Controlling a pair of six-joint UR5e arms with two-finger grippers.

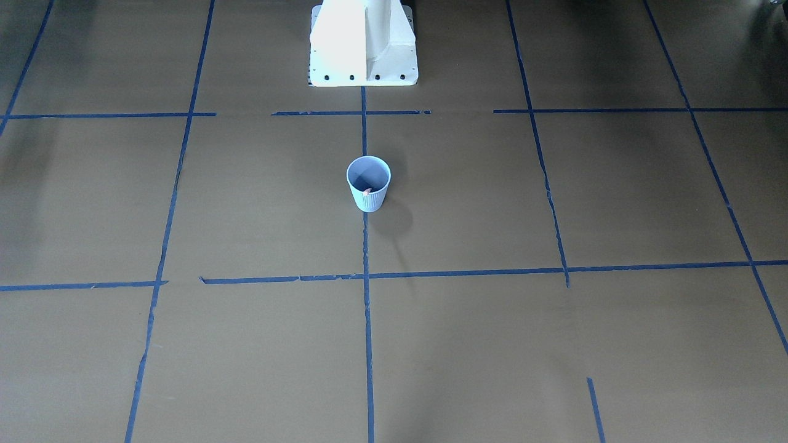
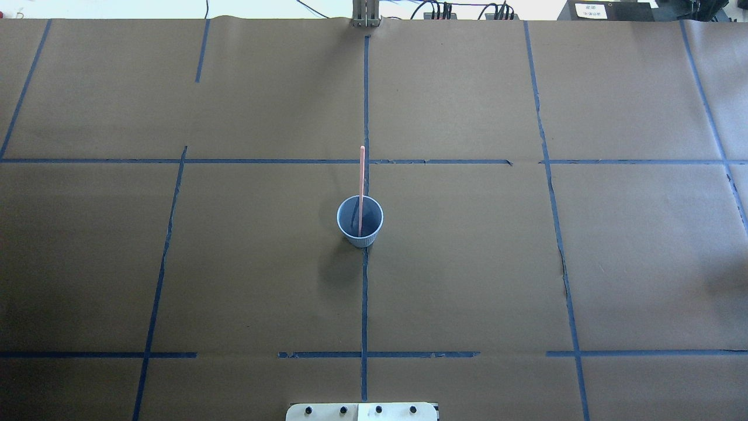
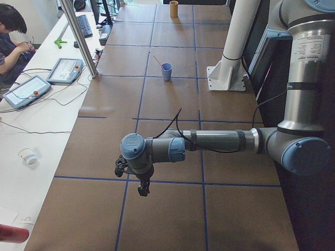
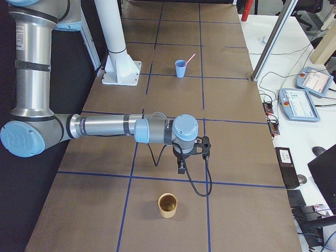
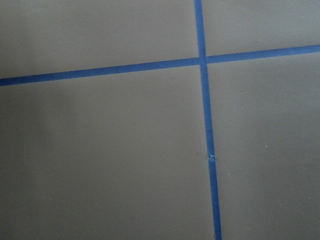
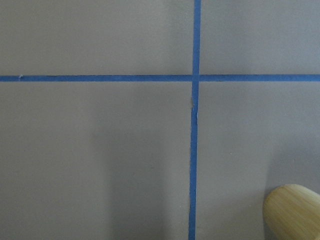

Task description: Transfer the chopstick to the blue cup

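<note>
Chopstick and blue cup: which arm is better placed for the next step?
Neither left nor right clearly. The chopstick already stands in the blue cup on the centre tape line, and the left arm and the right arm hang far off, at opposite table ends. No step seems left.

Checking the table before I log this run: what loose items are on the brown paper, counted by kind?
Cups: 2, the blue cup and a tan cup
Chopsticks: 1, the chopstick standing in the blue cup
Total: 3
</note>
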